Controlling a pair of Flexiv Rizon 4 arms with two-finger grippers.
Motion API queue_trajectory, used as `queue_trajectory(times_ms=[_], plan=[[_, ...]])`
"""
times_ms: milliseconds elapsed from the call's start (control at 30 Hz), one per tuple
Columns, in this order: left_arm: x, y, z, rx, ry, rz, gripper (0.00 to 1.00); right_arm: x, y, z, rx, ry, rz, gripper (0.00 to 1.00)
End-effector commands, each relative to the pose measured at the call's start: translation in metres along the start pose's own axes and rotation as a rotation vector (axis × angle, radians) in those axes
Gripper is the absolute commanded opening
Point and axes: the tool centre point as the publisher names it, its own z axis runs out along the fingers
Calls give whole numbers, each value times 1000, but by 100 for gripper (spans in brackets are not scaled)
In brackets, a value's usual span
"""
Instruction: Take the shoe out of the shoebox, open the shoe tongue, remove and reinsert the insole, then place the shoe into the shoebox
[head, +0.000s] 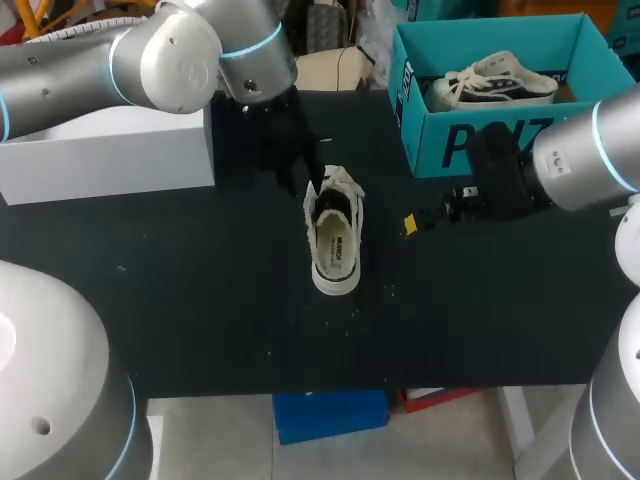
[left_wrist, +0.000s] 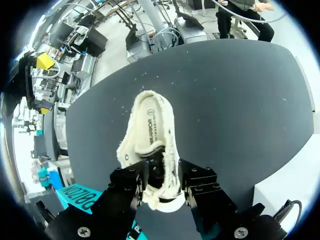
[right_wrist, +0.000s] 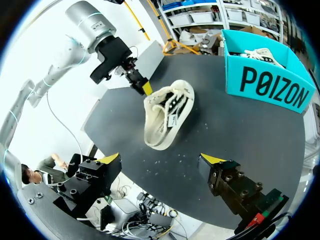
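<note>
Left hand (left_wrist: 162, 184) clamps the shoe (head: 335, 245) at the centre of the desk (head: 200, 300), likely steadying it for tongue-opening; right hand (right_wrist: 161, 159) hovers, fingers apart.

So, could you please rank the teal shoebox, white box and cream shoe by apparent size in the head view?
1. teal shoebox
2. white box, though my left arm and the view's edge hide part, so these two are unsure
3. cream shoe, clearly smallest
</note>
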Motion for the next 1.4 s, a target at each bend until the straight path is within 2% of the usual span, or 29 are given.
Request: queue_trajectory(times_ms=[33, 367, 567, 1167, 1333, 1400], plan=[[6, -11, 2, -28, 44, -16, 44, 1, 1, 1, 2, -2, 0, 100], [15, -10, 31, -86, 129, -71, 45, 1, 1, 1, 2, -2, 0, 100], [19, -6, 50, -108, 129, -107, 46, 1, 1, 1, 2, -2, 0, 100], [25, 4, 86, -186, 153, -170, 47, 1, 1, 1, 2, -2, 0, 100], [26, 8, 90, -203, 157, -179, 38, 1, 1, 1, 2, -2, 0, 100], [26, 9, 91, -207, 158, -182, 22, 1, 1, 1, 2, -2, 0, 100]])
